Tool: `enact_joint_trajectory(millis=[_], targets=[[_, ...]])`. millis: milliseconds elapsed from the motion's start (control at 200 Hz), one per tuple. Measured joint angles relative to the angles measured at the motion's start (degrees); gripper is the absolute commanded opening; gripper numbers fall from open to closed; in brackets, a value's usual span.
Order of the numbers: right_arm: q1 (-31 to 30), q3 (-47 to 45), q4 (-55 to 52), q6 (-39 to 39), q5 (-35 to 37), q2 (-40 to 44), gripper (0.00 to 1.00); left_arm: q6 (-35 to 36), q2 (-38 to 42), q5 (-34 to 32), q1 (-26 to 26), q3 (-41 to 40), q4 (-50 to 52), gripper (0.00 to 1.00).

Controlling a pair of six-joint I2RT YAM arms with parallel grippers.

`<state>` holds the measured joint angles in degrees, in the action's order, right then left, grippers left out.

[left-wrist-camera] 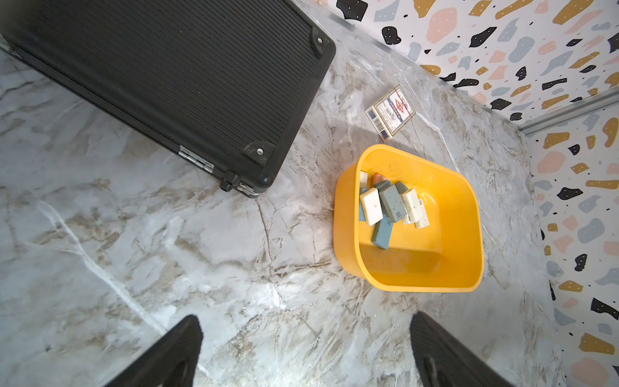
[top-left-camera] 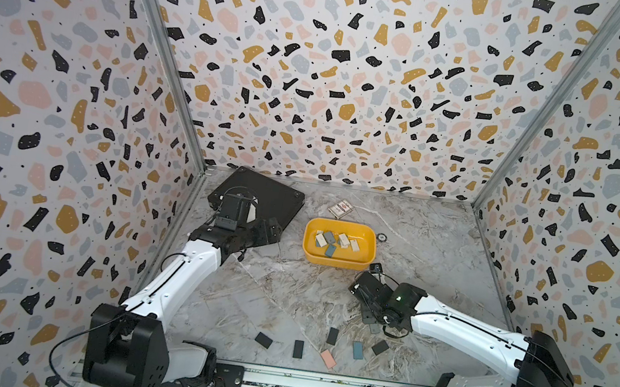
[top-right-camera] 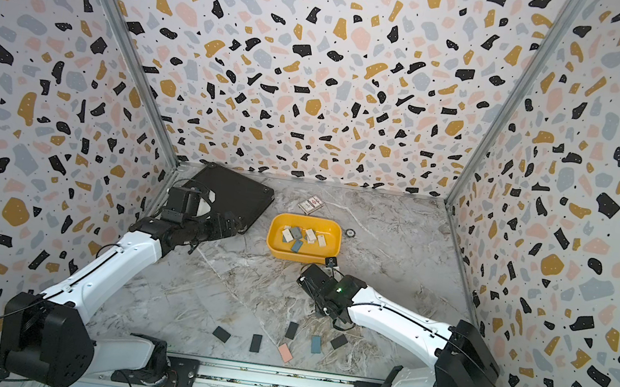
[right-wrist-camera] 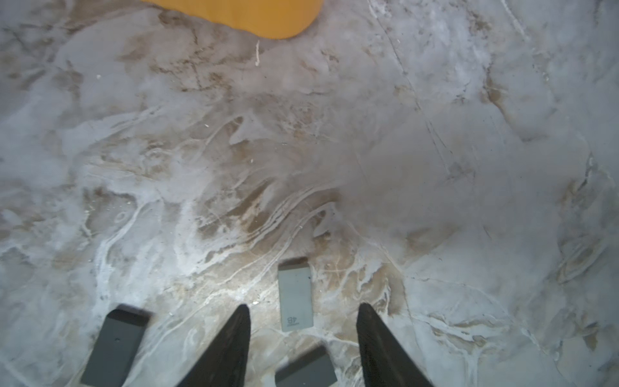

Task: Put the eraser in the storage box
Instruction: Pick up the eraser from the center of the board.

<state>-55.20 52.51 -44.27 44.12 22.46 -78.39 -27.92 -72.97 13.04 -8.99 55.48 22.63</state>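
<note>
Right wrist view: right jaws open, hovering above 1 grey eraser (right-wrist-camera: 295, 295) lying flat on bench (right-wrist-camera: 435, 134), no contact. Left jaws wide open, empty. Yellow storage box (top-left-camera: 335, 262) stands apart, w/ other erasers (top-left-camera: 336, 241) inside.

Both top views are bright and evenly lit, sharp in the middle, with wide-angle bending of the wall seams (top-left-camera: 165, 51) toward the edges. The left wrist view is crisp — a small gleam inside the storage box (left-wrist-camera: 402, 264), soft shadow on its near wall. The right wrist view is dimmer, hazy and blurred across the marble table (right-wrist-camera: 435, 134).
</note>
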Motion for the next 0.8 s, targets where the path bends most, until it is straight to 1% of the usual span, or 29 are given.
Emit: enact_joint_trajectory(millis=[210, 441, 796], targets=[[1.27, -2.23, 1.29, -1.07, -3.06, -2.01, 0.55, -0.13, 0.31, 0.0, 0.0, -0.17, -0.02, 0.97], [2.84, -5.53, 5.46, -1.95, -8.33, -4.0, 0.55, -0.2, 0.33, 0.0, 0.0, -0.17, -0.04, 0.97], [4.76, -7.85, 9.14, -2.54, -12.85, -5.22, 0.53, -0.2, 0.33, 0.0, 0.0, -0.17, -0.02, 0.97]])
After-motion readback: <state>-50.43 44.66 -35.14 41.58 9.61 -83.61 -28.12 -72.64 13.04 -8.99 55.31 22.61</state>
